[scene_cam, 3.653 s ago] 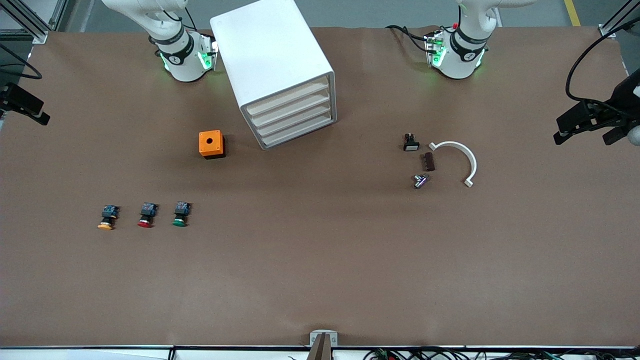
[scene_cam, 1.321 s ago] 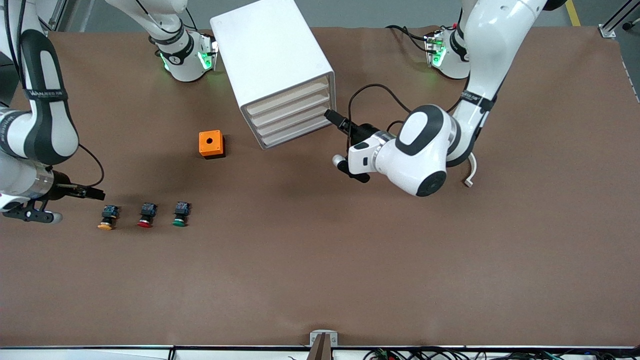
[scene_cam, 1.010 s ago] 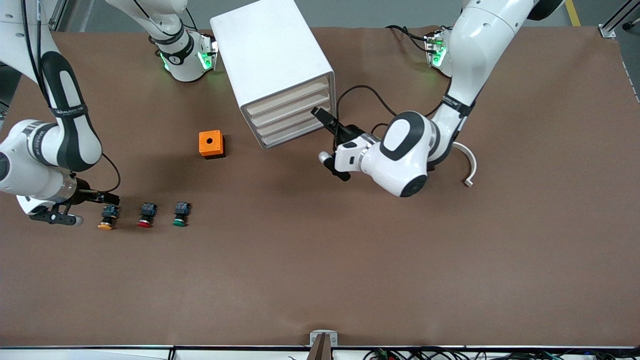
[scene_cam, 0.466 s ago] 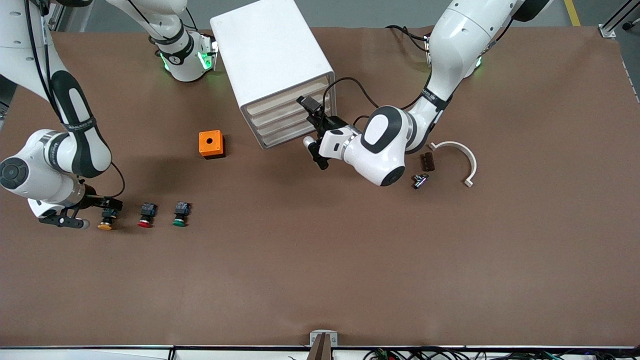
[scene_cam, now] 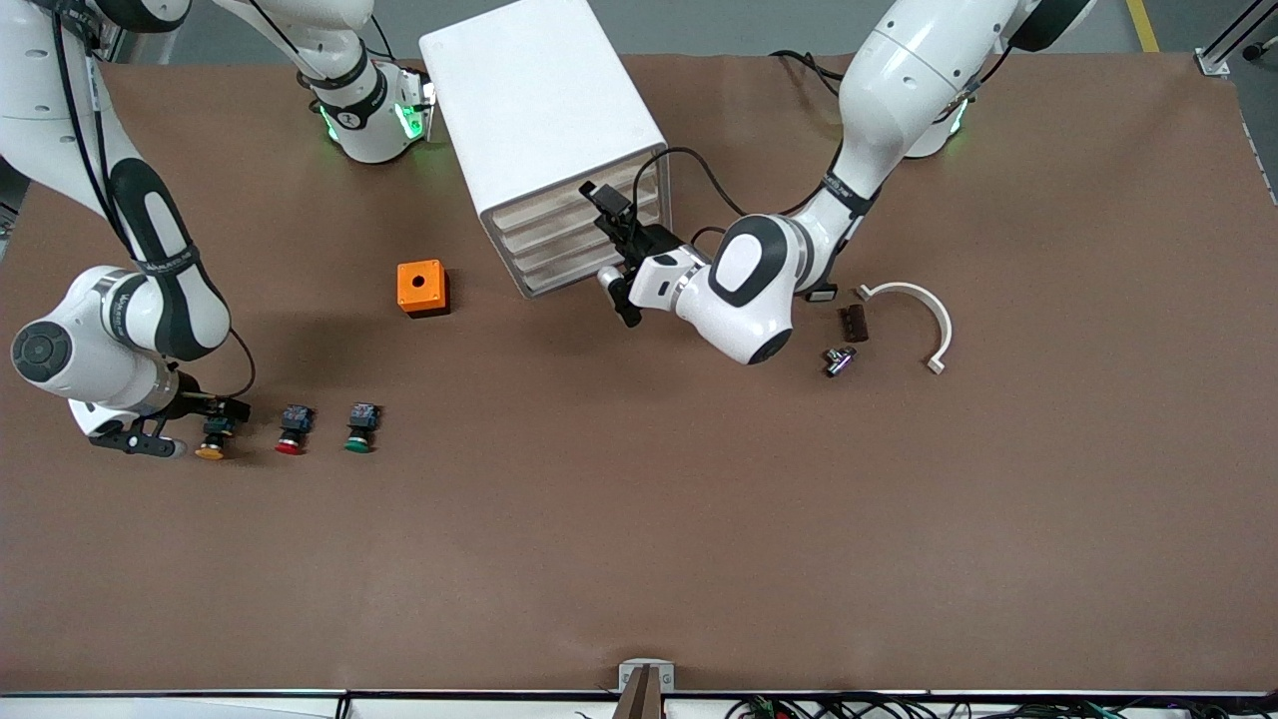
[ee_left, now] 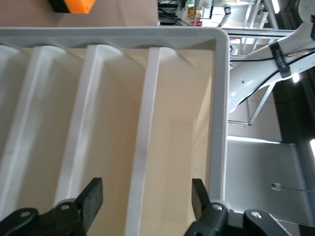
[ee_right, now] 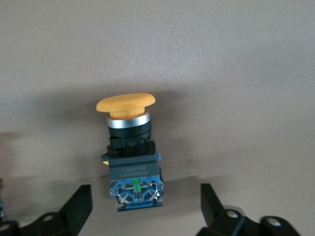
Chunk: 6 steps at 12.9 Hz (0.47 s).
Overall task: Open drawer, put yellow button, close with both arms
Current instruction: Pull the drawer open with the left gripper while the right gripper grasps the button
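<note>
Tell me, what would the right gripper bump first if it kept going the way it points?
Probably the yellow button. The right gripper has its jaws open, one on each side of the button's blue end, not touching yet. How close they are is hard to judge.

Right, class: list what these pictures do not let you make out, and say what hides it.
- Front view: small black part mostly hidden by the left arm.
- Front view: yellow button partly covered by the right hand.
- Left wrist view: drawer fronts cut off by the picture's edges.
- Right wrist view: red and green buttons out of frame.
</note>
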Tool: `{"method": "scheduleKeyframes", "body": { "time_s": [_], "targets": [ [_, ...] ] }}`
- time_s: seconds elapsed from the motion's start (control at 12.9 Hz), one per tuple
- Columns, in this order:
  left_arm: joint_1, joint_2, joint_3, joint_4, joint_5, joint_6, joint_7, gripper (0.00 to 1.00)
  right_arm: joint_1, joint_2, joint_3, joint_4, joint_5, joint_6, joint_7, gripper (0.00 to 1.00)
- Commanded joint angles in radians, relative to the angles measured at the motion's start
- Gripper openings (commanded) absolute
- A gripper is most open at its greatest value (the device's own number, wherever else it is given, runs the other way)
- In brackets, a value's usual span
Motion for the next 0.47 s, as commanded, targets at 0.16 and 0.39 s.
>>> {"method": "scheduleKeyframes", "body": {
  "time_s": [0.16, 0.39],
  "targets": [
    [-0.046, -0.005, -0.004, -0.018, -0.088, 0.062, 0.068, 0.62, -0.009, 0.012, 0.012, 0.024, -0.011, 0.007, 0.002, 0.54],
    [-0.045, 0.006, -0.004, -0.016, -0.089, 0.062, 0.093, 0.30, -0.007, 0.012, 0.012, 0.035, -0.010, 0.001, 0.001, 0.36]
  ]
}}
